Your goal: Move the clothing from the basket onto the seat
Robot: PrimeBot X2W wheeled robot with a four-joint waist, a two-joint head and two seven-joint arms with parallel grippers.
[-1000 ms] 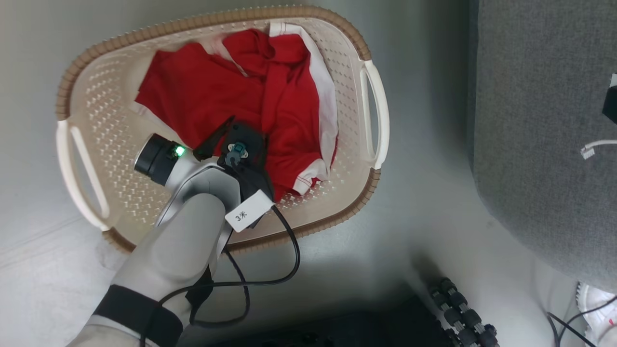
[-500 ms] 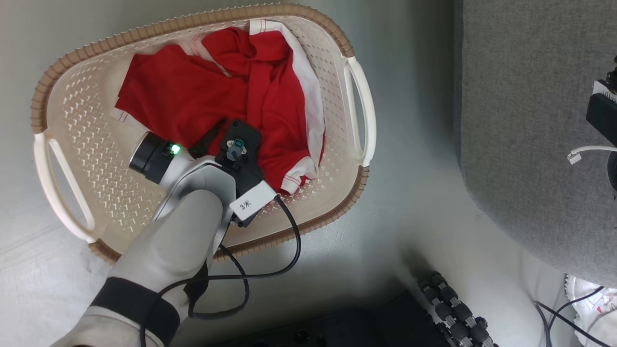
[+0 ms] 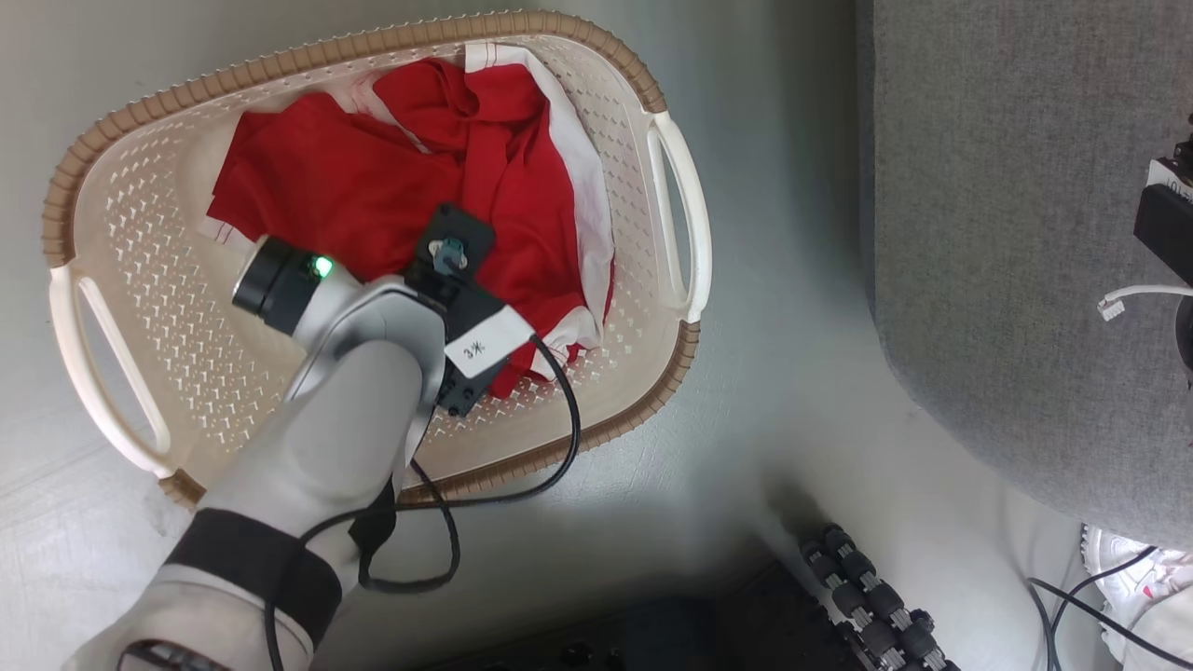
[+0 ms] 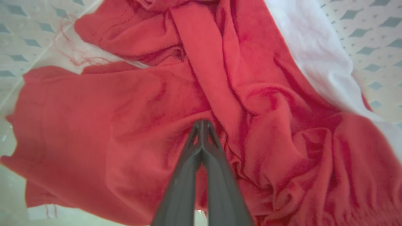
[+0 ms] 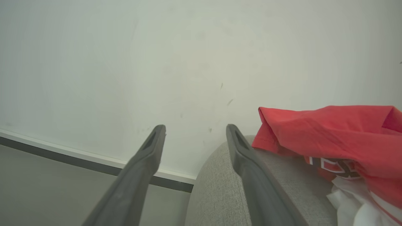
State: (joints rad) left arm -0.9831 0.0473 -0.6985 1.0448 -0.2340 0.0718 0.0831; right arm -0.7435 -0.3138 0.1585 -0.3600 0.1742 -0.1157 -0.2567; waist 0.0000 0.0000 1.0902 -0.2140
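Observation:
The cream-white basket point(image 3: 373, 42) with a brown rim stands on the floor at the left. A red garment with white trim, the clothing point(image 3: 354, 186), lies crumpled inside it. My left arm reaches down into the basket. In the left wrist view my left gripper point(image 4: 202, 124) is shut, its tips pressed together into a fold of the red clothing point(image 4: 125, 110). The grey seat point(image 3: 1025, 233) is at the right. My right gripper point(image 5: 194, 131) is open above the seat's rounded edge point(image 5: 220, 188), holding nothing. Another red and white garment point(image 5: 329, 131) lies on the seat beside it.
A strip of pale floor separates the basket from the seat. Black rollers of my base point(image 3: 867, 596) show at the bottom. A black cable point(image 3: 559, 438) loops over the basket's near rim. A white plug lead point(image 3: 1132, 296) hangs over the seat. A wall and skirting point(image 5: 94, 157) lie behind.
My left gripper has shut on the red cloth; its fingers stood apart before. The wrist has sunk a little deeper into the basket. The camera has shifted, sliding the whole picture left.

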